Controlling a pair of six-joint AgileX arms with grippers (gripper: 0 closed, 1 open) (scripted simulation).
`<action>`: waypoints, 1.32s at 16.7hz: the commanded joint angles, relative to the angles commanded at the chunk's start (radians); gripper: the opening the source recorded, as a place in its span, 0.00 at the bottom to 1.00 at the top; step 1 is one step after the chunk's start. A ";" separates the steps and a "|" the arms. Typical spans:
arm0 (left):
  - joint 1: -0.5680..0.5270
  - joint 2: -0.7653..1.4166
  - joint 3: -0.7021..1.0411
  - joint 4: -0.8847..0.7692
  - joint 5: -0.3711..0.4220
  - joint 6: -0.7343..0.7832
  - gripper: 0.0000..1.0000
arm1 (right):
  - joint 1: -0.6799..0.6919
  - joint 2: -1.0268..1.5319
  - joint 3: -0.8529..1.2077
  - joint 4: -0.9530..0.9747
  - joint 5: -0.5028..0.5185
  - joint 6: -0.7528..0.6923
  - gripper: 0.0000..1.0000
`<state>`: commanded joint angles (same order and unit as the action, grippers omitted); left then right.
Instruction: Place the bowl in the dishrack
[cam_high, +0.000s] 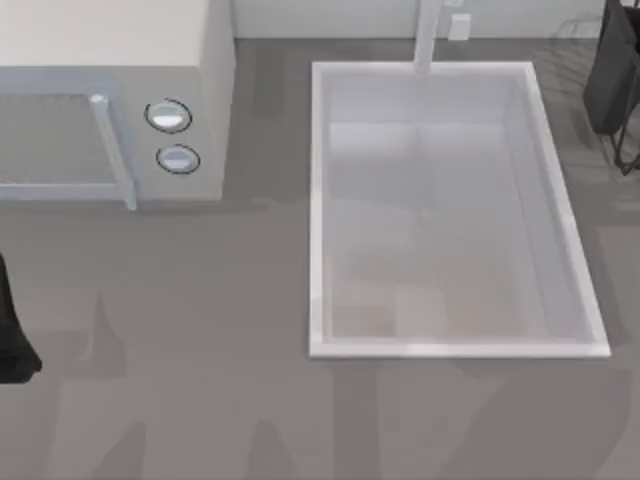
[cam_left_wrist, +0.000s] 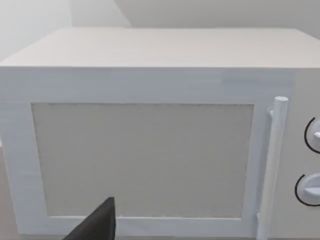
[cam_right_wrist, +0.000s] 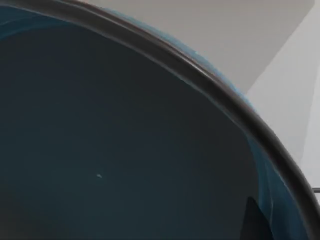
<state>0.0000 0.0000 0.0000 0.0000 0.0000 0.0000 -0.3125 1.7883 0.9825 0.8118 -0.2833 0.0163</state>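
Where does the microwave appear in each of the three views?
Top view: the microwave at the upper left, left of the sink.
Left wrist view: its door faces the camera, across most of the picture.
Right wrist view: the camera looks into the bowl.
Shared landmark: the handle beside the two knobs.

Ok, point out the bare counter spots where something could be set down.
Bare counter runs along the near edge, in front of the microwave and the sink. A narrower bare strip lies between those two. The far right corner is crowded by the dishrack and right arm.
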 joint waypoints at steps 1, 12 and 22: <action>0.000 0.000 0.000 0.000 0.000 0.000 1.00 | 0.005 0.008 -0.003 0.010 0.005 0.000 0.00; 0.000 0.000 0.000 0.000 0.000 0.000 1.00 | 0.006 0.009 -0.004 0.011 0.006 0.000 0.53; 0.000 0.000 0.000 0.000 0.000 0.000 1.00 | 0.006 0.009 -0.004 0.011 0.006 0.000 1.00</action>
<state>0.0000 0.0000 0.0000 0.0000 0.0000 0.0000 -0.3068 1.7970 0.9786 0.8231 -0.2772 0.0162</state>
